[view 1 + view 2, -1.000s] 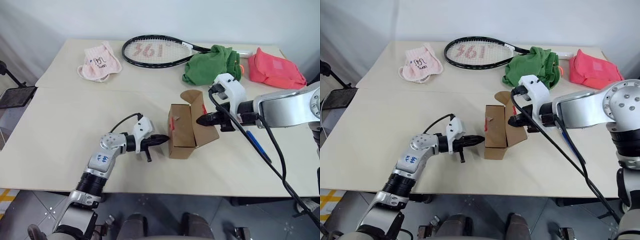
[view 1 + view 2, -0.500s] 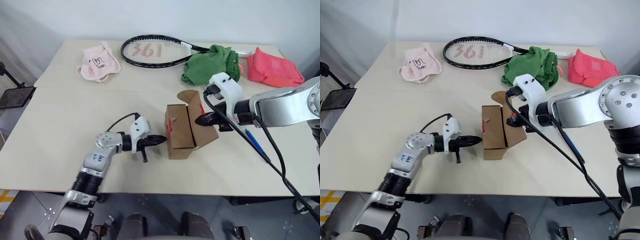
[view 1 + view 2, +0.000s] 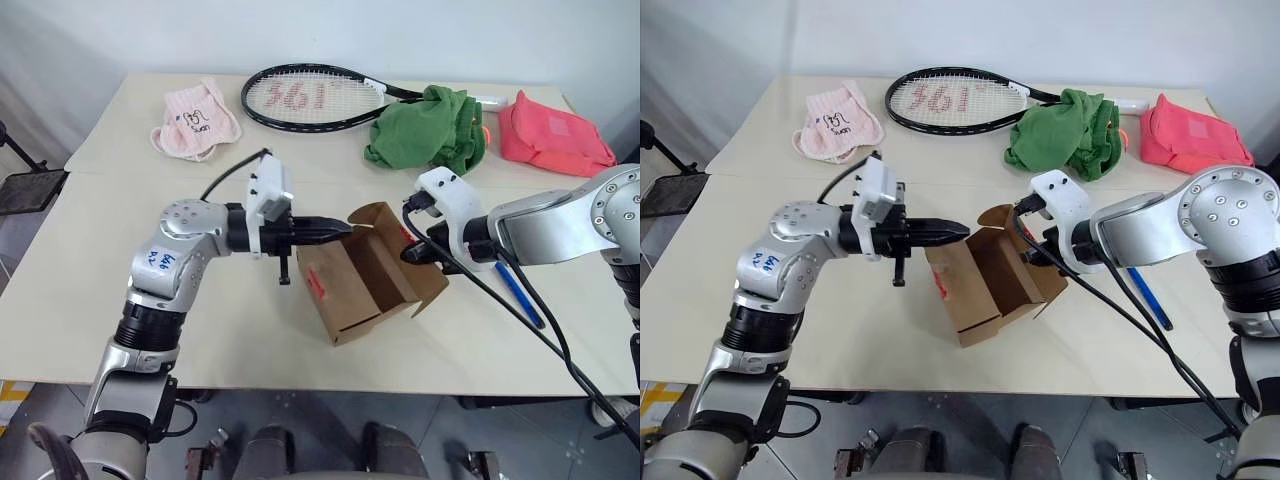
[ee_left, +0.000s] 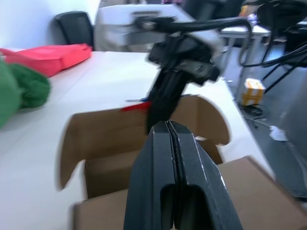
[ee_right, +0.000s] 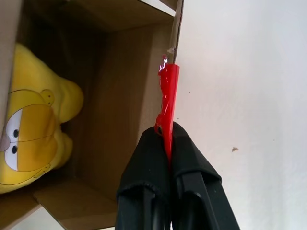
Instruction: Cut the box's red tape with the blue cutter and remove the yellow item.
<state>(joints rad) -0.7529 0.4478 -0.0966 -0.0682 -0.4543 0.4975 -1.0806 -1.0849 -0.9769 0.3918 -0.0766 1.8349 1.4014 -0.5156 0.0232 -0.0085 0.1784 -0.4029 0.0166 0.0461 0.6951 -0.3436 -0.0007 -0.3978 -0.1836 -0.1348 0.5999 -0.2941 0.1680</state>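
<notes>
Records two changes against the frame of a second ago: box (image 3: 365, 272) no longer upright but tipped over onto a lower edge, and left gripper (image 3: 338, 229) up from table height beside the box to the level of its upper rim.

Notes the table (image 3: 120, 300) as the bearing surface, with the box near its front middle, between the two arms.

Finds the box leaning, long axis slanting from the near bottom edge on the table up and away, open mouth facing upward and toward the right arm. Judges the tilt deliberate: presents the opening for reaching in.

Finds the left gripper pressed together, holding nothing, pointing level toward the right, tip at the upper rim flap; cannot tell whether touching. Judges it placed to steady or push the carton.

Finds the right gripper (image 3: 408, 253) clamped on the far wall edge of the box, over a strip of red tape (image 5: 168, 96) folded onto that edge. Judges this grip to be what props the box at its slant.

Notes the blue cutter (image 3: 517, 293) lying flat on the table just right of the box, in no grip, long axis running from far-left to near-right; blade end not discernible. Judges the cutting finished, flaps standing open.

Notes the yellow item (image 5: 33, 129) inside the box, against one wall, not yet removed.
</notes>
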